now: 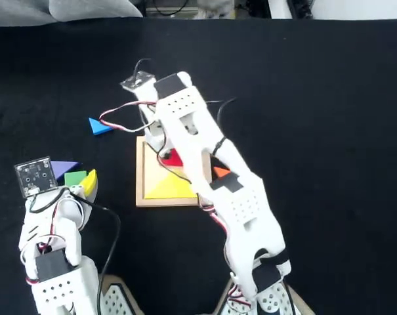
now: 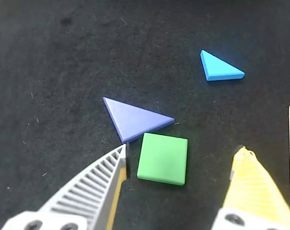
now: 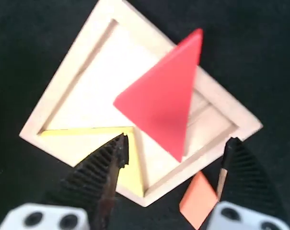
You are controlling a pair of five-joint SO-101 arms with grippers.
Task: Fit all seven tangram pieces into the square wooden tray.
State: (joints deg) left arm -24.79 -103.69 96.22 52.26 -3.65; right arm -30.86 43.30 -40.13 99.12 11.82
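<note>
Only the yellow triangle (image 1: 168, 189) lies flat in the tray (image 3: 54, 96). The red triangle (image 3: 164, 105) sits crooked over it and seems not seated yet, between the wide jaws of the right gripper (image 3: 175, 141). The other pieces are outside the tray: the orange piece (image 1: 221, 172) at 3 o'clock, the blue triangle (image 1: 100, 126) at 10, and the purple triangle (image 2: 135, 120) and green square (image 2: 162, 159) at 9. The last two are under the left gripper (image 2: 182, 152), also spread wide.

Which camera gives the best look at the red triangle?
The right wrist view: the whole red triangle shows, lying over the tray. In the high view an arm covers most of it, leaving a small red patch. The left wrist view faces the green square elsewhere.
</note>
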